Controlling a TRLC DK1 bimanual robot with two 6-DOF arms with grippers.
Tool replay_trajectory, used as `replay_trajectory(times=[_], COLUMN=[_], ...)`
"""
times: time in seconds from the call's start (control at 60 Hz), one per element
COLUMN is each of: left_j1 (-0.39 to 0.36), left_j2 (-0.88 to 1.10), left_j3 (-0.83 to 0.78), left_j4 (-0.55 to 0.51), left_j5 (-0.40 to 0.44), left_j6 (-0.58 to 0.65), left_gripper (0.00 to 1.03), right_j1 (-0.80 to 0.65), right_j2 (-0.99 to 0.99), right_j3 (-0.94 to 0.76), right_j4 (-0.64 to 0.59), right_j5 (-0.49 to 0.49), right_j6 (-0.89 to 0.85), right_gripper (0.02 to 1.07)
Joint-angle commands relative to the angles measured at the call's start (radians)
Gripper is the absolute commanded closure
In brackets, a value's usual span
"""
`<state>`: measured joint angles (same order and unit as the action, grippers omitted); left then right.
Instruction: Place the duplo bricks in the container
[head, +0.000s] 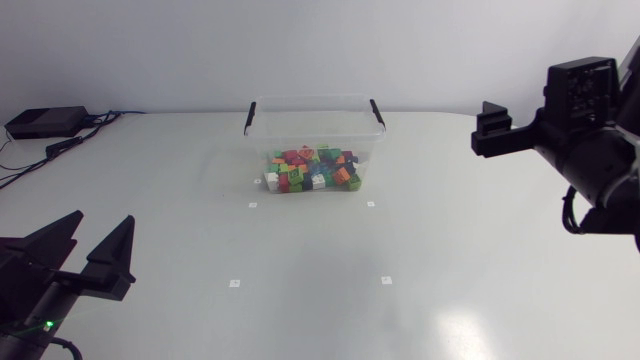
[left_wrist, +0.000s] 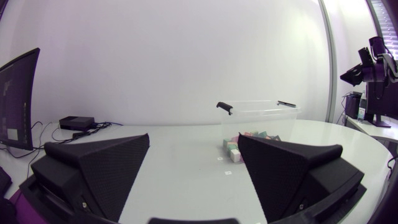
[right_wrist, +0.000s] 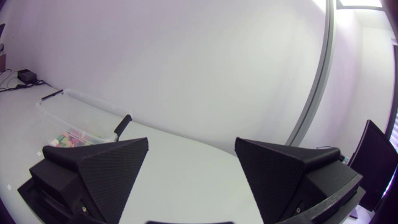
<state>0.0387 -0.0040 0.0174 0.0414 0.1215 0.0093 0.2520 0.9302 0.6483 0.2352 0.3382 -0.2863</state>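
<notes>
White counter (head: 450, 250) is spreading out under both arms, and nothing loose is showing on it except a few small white markers (head: 234, 283).

Nearest to me, well short of the container (head: 312, 100) and off towards its left end, the left gripper (head: 103, 222) is held level well above the counter. Its fingers are standing wide apart and holding nothing. From the left wrist view they are pointing towards the container, which is sitting ahead of the gap and a little towards the right-hand finger.

Further off, the markers are lying between that gripper and the container. The container itself is clear with a black handle at each short end, its long axis running across the counter from one arm's side to the other. The duplo bricks (head: 312, 170) are lying heaped on its floor, all inside the walls as far as I can tell.

Level with the container and well out past its right end, the right gripper (right_wrist: 191, 144) is hovering higher up, fingers likewise spread and empty; the container is lying ahead of its left-hand finger.

Beyond the container's left end, a black box (head: 45, 122) is sitting near the far edge.

With no brick outside, I am judging the task all but done; neither arm is looking clearly nearer.
</notes>
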Motion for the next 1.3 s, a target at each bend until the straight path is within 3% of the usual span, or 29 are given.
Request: replay_trajectory(times=[0.0,0.367,1.283], left_j1=[0.01,0.023,-0.039], left_j2=[-0.01,-0.01,0.004], left_j3=[-0.02,-0.02,-0.017], left_j4=[-0.006,-0.006,-0.041], left_j5=[-0.005,-0.005,-0.121], left_j6=[0.02,0.032,-0.009], left_gripper=[0.04,0.04,0.04], right_j1=[-0.011,-0.054,-0.252], right_j2=[-0.076,-0.432,-0.93], right_j3=[-0.059,-0.246,-0.648], right_j4=[-0.011,-0.108,-0.235], right_j5=[0.007,0.005,-0.338], right_j6=[-0.033,-0.082,0.286], right_gripper=[0.06,0.06,0.07])
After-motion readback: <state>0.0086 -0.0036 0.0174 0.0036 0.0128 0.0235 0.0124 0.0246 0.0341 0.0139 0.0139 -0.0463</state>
